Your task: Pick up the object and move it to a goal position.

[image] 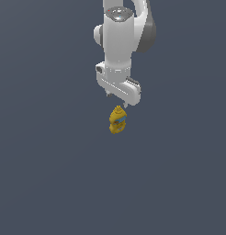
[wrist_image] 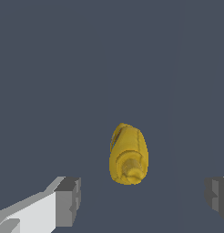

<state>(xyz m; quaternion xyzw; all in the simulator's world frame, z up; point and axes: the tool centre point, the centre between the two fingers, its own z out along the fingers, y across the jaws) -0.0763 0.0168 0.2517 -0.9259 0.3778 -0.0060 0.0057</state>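
The object, a small yellow squeeze bottle [image: 117,120] with a pointed nozzle and a blue label patch, stands upright on the grey floor in the exterior view. My white gripper [image: 119,102] hangs just above its nozzle, not touching it. From the wrist view the bottle [wrist_image: 128,154] is seen from above, nozzle toward the camera, lying between the two grey fingertips and apart from both. The gripper [wrist_image: 143,200] is open, with one fingertip [wrist_image: 68,200] on one side and the other at the frame edge.
A plain dark grey surface [image: 50,174] stretches all around the bottle. The white arm [image: 119,36] comes down from the top of the exterior view. No other objects show.
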